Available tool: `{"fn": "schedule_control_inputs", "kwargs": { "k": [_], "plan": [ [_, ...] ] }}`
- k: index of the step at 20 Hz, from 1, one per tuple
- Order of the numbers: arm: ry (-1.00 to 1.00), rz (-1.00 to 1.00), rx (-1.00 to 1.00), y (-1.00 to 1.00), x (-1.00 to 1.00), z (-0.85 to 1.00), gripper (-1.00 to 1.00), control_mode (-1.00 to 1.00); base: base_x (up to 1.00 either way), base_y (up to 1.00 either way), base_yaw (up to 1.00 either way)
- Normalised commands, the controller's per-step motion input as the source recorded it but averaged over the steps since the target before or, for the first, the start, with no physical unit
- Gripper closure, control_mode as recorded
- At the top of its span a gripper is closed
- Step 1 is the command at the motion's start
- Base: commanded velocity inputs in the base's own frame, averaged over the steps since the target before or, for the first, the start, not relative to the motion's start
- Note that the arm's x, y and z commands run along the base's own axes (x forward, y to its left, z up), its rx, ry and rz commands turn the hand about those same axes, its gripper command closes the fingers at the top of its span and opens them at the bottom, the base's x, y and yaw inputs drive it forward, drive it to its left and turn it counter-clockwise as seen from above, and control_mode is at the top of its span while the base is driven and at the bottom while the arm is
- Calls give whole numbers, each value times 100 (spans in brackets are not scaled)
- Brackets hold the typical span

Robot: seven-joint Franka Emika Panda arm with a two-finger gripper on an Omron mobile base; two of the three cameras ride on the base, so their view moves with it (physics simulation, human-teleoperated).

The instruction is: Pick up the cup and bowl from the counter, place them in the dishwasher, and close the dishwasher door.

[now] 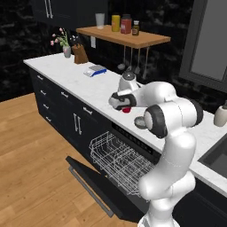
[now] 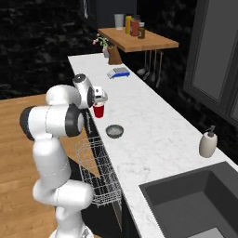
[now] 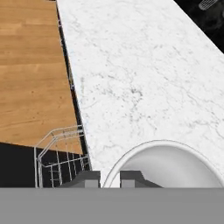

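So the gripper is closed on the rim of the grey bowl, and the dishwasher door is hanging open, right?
Not quite. The gripper is closed on the rim of the red cup, as the right base view shows; the grey bowl sits untouched beside it. The dishwasher door is indeed open.

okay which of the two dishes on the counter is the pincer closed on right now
The red cup: the pincer pinches its white rim. The grey bowl sits apart, untouched, nearer the sink.
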Motion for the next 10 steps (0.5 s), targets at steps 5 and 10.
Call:
{"fn": "schedule_control_inputs", "kwargs": {
  "k": [5,10],
  "plan": [
    [-6,-1,0,41,-100,-1,100,-100,0,0,0],
    [0,-15,15,29,-97,-50,100,-100,0,0,0]
  ]
}}
